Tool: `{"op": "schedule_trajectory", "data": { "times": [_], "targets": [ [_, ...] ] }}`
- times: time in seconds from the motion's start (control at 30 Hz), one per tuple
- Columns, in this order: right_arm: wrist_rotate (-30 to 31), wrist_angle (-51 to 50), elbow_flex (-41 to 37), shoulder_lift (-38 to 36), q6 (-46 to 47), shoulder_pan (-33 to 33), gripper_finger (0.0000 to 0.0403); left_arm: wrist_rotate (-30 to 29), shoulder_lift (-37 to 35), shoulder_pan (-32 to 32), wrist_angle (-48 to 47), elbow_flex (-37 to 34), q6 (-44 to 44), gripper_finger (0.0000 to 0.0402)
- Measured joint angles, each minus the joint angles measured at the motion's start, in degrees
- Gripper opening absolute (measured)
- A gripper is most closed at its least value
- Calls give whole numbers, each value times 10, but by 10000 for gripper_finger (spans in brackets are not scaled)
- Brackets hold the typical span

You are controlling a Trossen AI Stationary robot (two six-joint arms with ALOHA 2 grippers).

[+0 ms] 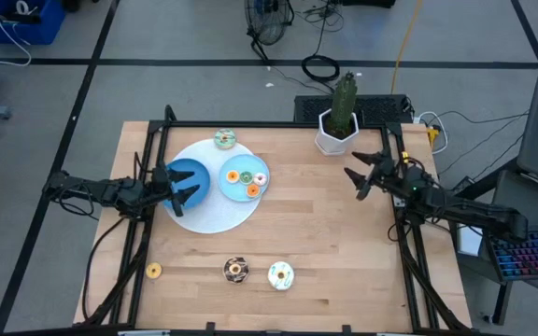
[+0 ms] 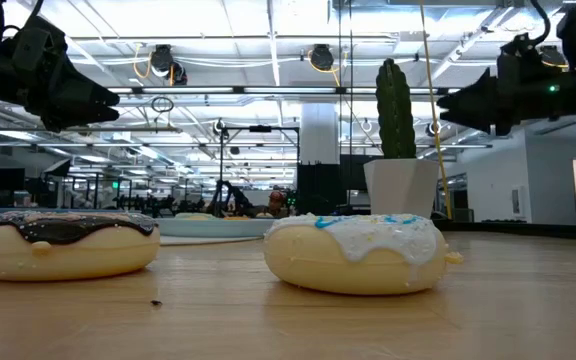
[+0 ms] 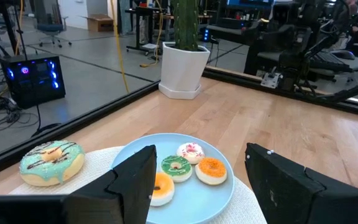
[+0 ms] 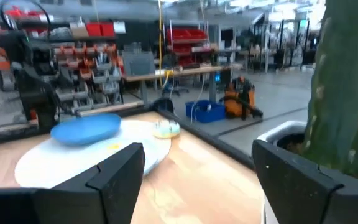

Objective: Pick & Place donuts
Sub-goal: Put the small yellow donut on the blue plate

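Observation:
Several small donuts lie on the light blue plate (image 1: 244, 177) (image 3: 219, 193): green (image 3: 176, 167), pink-sprinkled (image 3: 191, 151), orange (image 3: 212, 170) and one more (image 3: 161, 186). A green-iced donut (image 1: 225, 140) (image 3: 51, 162) rests on the white mat's far edge. By the near edge lie a small yellow donut (image 1: 154, 271), a chocolate donut (image 1: 236, 270) (image 2: 63, 245) and a white-iced donut (image 1: 280, 275) (image 2: 358, 252). My left gripper (image 1: 180, 187) (image 3: 199, 158) hangs open over the dark blue bowl (image 1: 191, 172), facing the plate. My right gripper (image 1: 361, 177) (image 4: 197, 158) is open in the air near the cactus pot.
A round white mat (image 1: 215, 217) lies under plate and bowl. A cactus in a white pot (image 1: 337, 131) (image 2: 398, 160) stands at the far edge, close to my right gripper. Bare wood (image 1: 334, 233) stretches between the plate, the right arm and the near donuts.

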Motion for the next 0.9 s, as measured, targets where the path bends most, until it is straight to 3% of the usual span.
{"op": "schedule_trajectory", "data": {
  "times": [0.27,0.4,0.53,0.7,0.9],
  "targets": [
    [-23,-16,-1,-4,-7,0,286,0,0,0,-6,0,-5,243],
    [-43,-27,-2,-5,-10,0,282,6,0,0,-30,0,-47,244],
    [-43,-28,-2,-5,-11,0,283,90,18,0,-29,0,-93,243],
    [-43,-28,-2,-5,-11,0,286,186,102,0,-3,15,-160,243],
    [-43,-27,-3,-5,-11,0,282,289,291,-11,-105,97,-263,243]
  ]
}}
